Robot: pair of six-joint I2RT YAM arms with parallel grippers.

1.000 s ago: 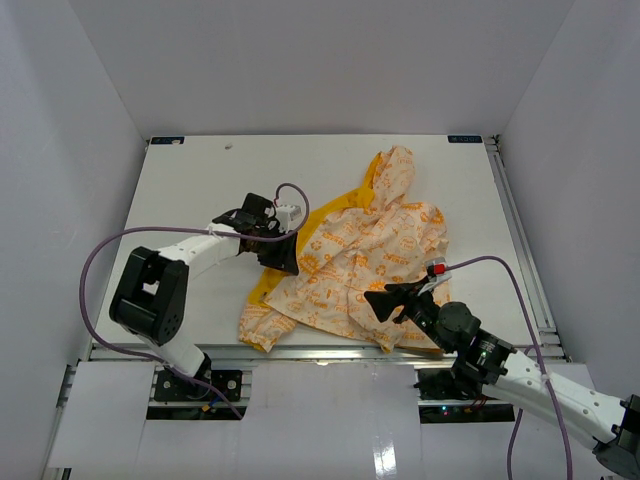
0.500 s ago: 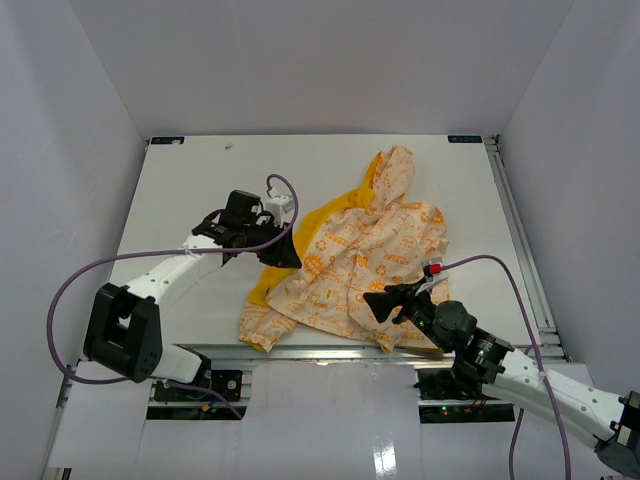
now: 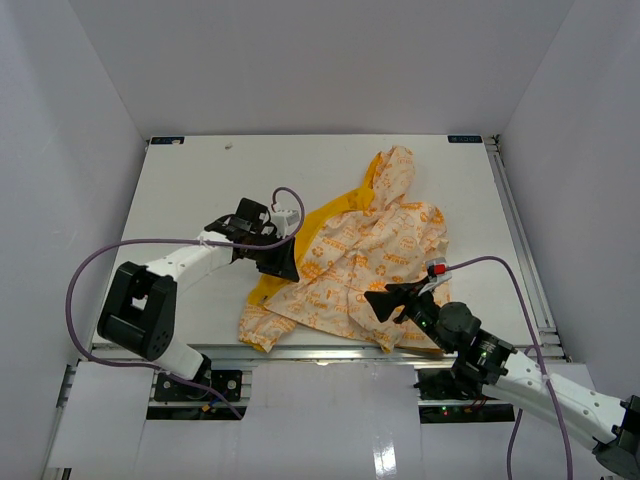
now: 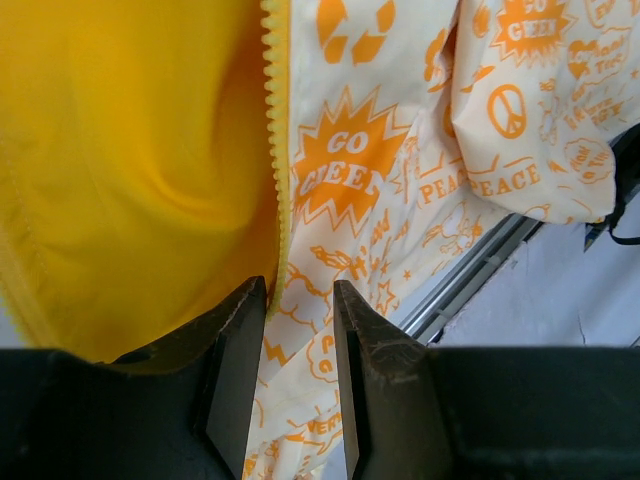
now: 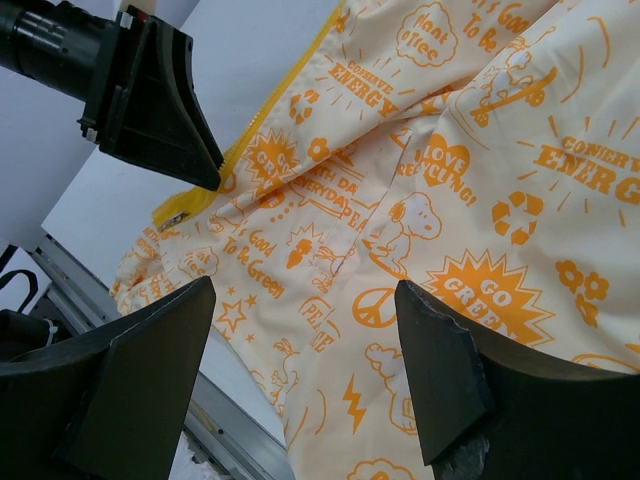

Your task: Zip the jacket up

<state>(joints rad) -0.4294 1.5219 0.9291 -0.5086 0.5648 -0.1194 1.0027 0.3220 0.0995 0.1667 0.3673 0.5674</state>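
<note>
The jacket (image 3: 365, 250) lies unzipped on the white table (image 3: 190, 180), its yellow lining folded out on the left. The left gripper (image 3: 283, 262) hangs over the yellow zipper edge (image 4: 276, 150), fingers a narrow gap apart with nothing pinched. The right gripper (image 3: 385, 300) hovers spread wide above the printed front. To do this well, the left should probably centre the teeth between its fingers before closing, catching only the tape, not the lining

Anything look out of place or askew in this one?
The jacket lies rumpled and skewed, unzipped, with one front panel folded back to show the yellow lining, and it reaches the table at its near edge. Nothing looks torn or spilled.
</note>
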